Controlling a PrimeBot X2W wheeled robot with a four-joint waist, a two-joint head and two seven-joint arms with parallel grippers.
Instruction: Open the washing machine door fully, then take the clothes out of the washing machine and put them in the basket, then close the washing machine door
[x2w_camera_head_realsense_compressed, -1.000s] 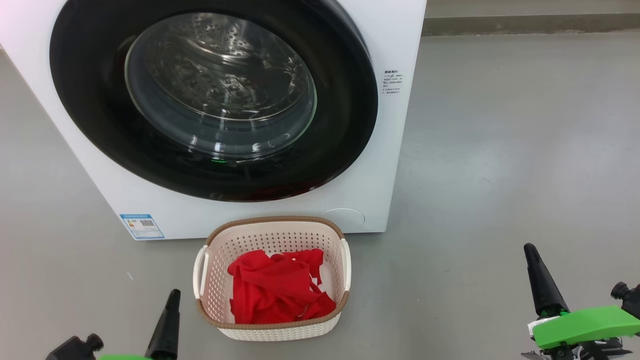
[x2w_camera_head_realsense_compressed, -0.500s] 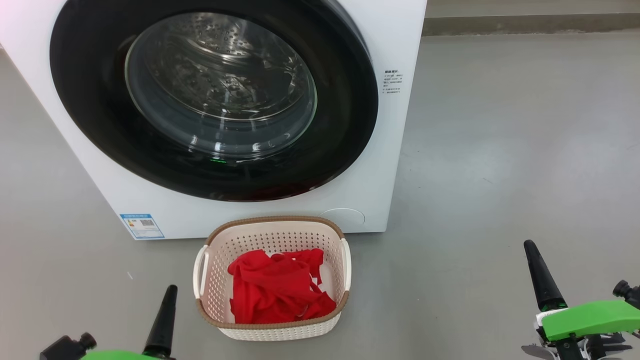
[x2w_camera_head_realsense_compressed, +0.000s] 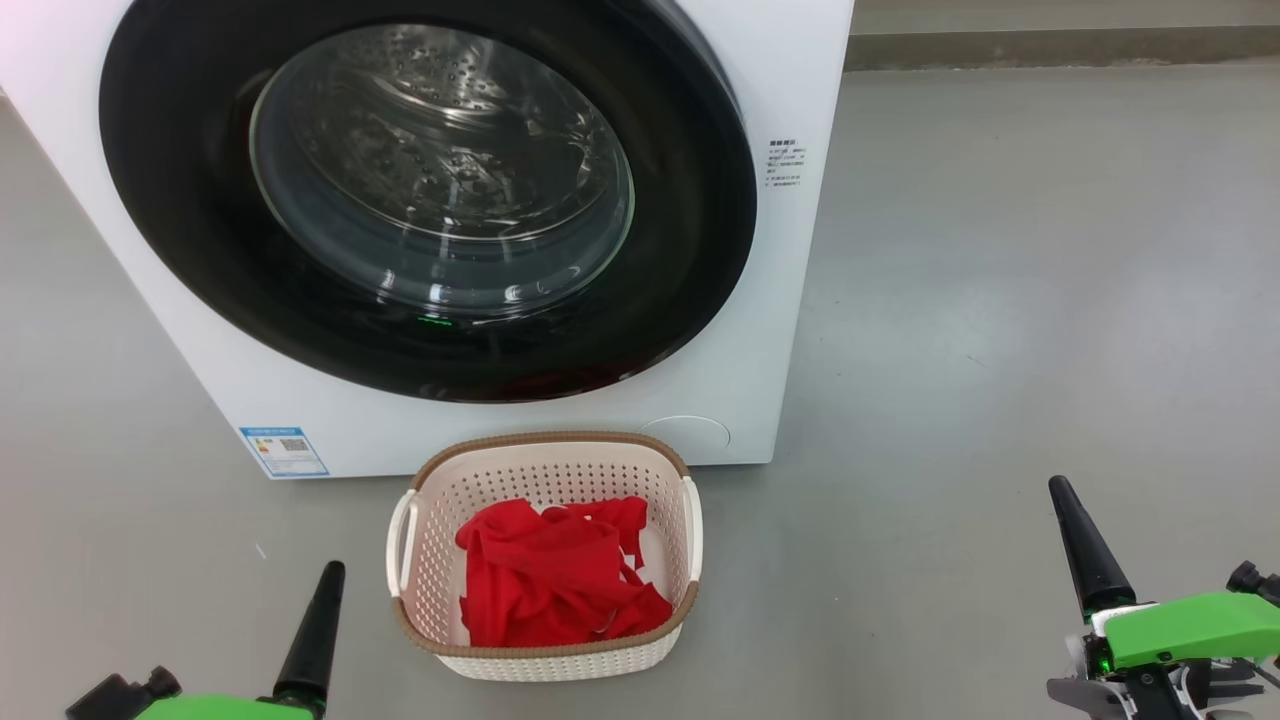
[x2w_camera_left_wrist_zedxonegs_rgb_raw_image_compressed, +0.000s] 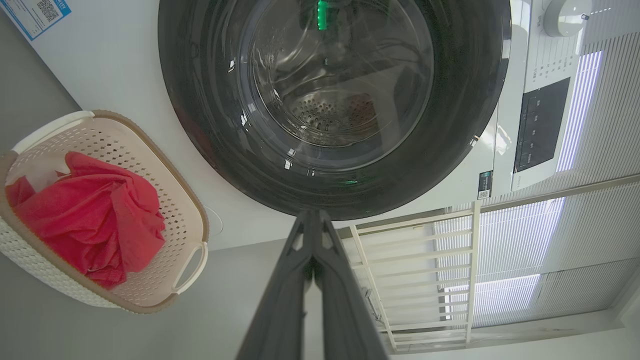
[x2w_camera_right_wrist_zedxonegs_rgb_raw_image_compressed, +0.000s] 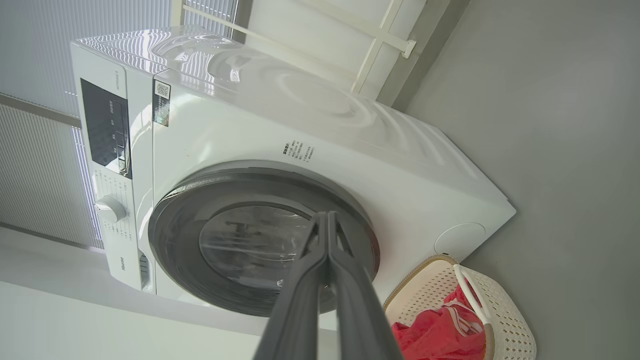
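The washing machine door (x2w_camera_head_realsense_compressed: 440, 170) sits flush against the front of the washing machine (x2w_camera_head_realsense_compressed: 350, 420), with no gap visible along its black rim, so the closing step appears complete. The basket (x2w_camera_head_realsense_compressed: 560, 665) stands on the floor (x2w_camera_head_realsense_compressed: 1000, 300) just in front of the machine, below the door. This placement suits a short transfer path from drum to basket. The clothes (x2w_camera_head_realsense_compressed: 555, 580) lie bunched inside the basket, below its brown rim. The left gripper (x2w_camera_head_realsense_compressed: 334, 570) and the right gripper (x2w_camera_head_realsense_compressed: 1058, 488) flank the basket, well apart from it and from the door. In both wrist views the 2 fingers of each gripper press together with nothing between them. This reads as a stowed, parked posture with the task judged at or near its end. In the head view the upper part of the machine is cut off, and its control panel (x2w_camera_right_wrist_zedxonegs_rgb_raw_image_compressed: 105, 130) appears in the right wrist view. Despite reflections on the door glass, the drum is visible, and no garment can be seen inside. The clothes cover most of the basket floor.
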